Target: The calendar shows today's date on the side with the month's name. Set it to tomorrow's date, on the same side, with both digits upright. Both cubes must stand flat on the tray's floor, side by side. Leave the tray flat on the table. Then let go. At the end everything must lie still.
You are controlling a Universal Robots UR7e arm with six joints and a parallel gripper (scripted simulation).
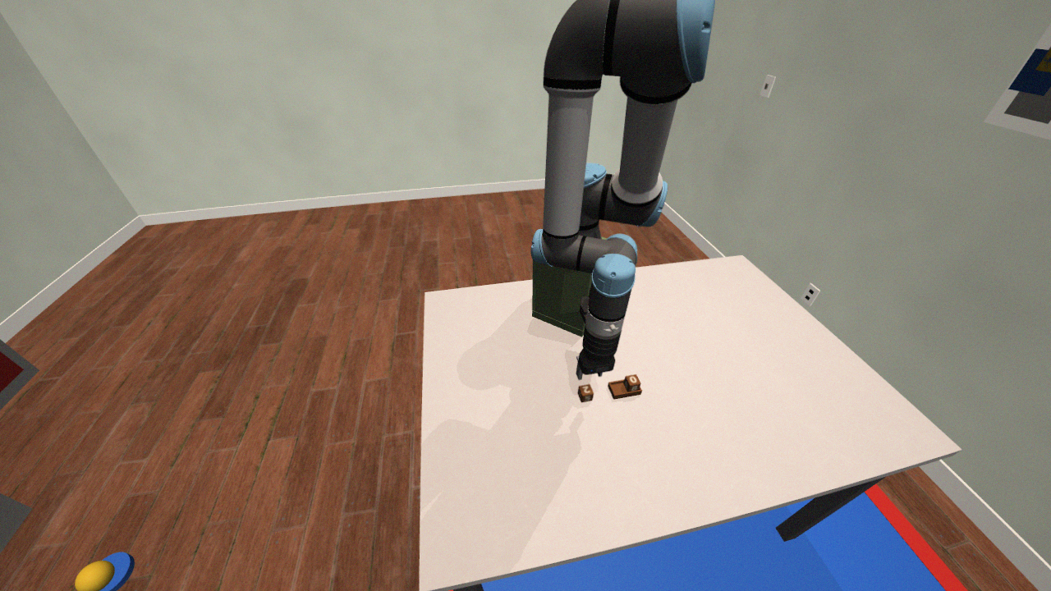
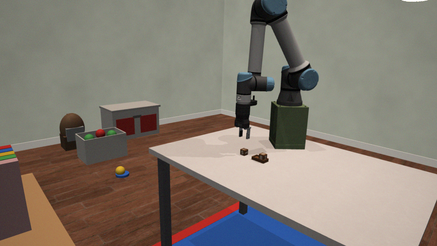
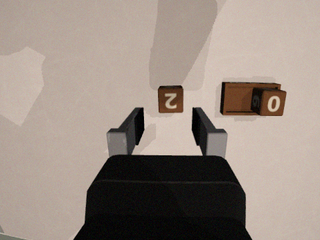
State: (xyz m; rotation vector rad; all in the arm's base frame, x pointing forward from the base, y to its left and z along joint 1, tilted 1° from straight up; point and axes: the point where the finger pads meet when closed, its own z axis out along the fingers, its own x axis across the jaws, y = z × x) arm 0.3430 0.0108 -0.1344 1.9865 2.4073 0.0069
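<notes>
So the gripper [image 1: 589, 375] [image 2: 244, 136] [image 3: 167, 119] is wide open above the table, nothing in it. One block [image 1: 585, 393] [image 2: 243, 151] [image 3: 171, 100] sits beside the tray [image 1: 624, 394] [image 2: 256, 158] [image 3: 238, 98], 2 on top, 5 on a side. The other block [image 1: 632, 382] [image 2: 262, 156] [image 3: 273, 103], in the tray, has 0 up top.

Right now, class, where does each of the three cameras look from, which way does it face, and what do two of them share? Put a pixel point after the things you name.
Top: high, looking obliquely down across the table [image 1: 735, 367] [image 2: 336, 183] toward the green pedestal [image 1: 556, 297] [image 2: 287, 128]; most of the arm and the gripper [image 1: 589, 376] [image 2: 244, 137] [image 3: 167, 119] show.
Exterior: lower, off to one side, looking across a table corner; arm and gripper show.
Wrist: on the arm's wrist, looking down past both fingers at the tabletop; only the gripper shows.
Shared: top and wrist both show the loose cube's 2 [image 1: 585, 390] [image 3: 171, 100].
</notes>
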